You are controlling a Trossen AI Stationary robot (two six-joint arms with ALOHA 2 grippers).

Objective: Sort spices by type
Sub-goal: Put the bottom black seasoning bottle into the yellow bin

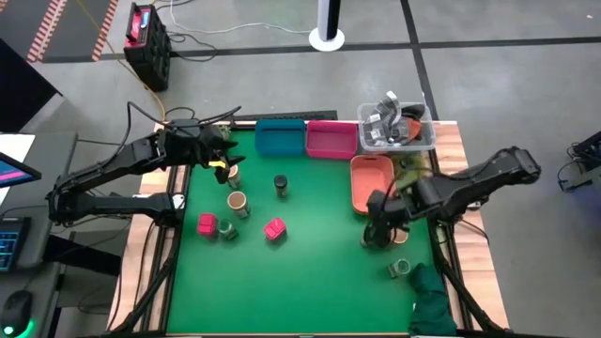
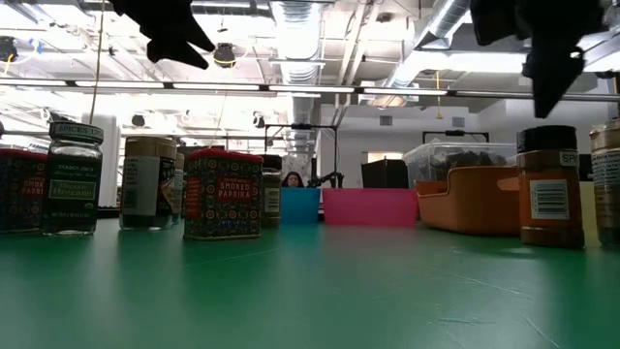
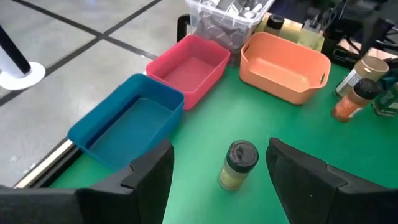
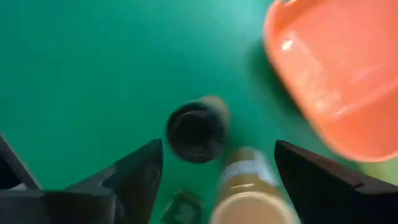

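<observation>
Several spice containers stand on the green mat: a dark-lidded jar (image 1: 280, 184), a tan-topped jar (image 1: 237, 201), two pink-red tins (image 1: 207, 223) (image 1: 274, 229) and a green-topped jar (image 1: 228, 229). My left gripper (image 1: 223, 161) hangs open over the mat's far left part. In its wrist view (image 3: 221, 152) the dark-lidded jar (image 3: 238, 165) stands ahead between the fingers, untouched. My right gripper (image 1: 378, 225) hangs open above two jars beside the orange bin. Its wrist view (image 4: 219, 149) shows a dark-lidded jar (image 4: 196, 130) and a tan-topped jar (image 4: 249, 193) below it. Another jar (image 1: 399, 269) stands nearer.
A blue bin (image 1: 280, 138), a pink bin (image 1: 331, 139) and a clear tub of metal parts (image 1: 394, 127) line the far edge. The orange bin (image 1: 372, 183) sits on the right. A dark green cloth (image 1: 432, 300) lies at the near right corner. The mat's near middle is bare.
</observation>
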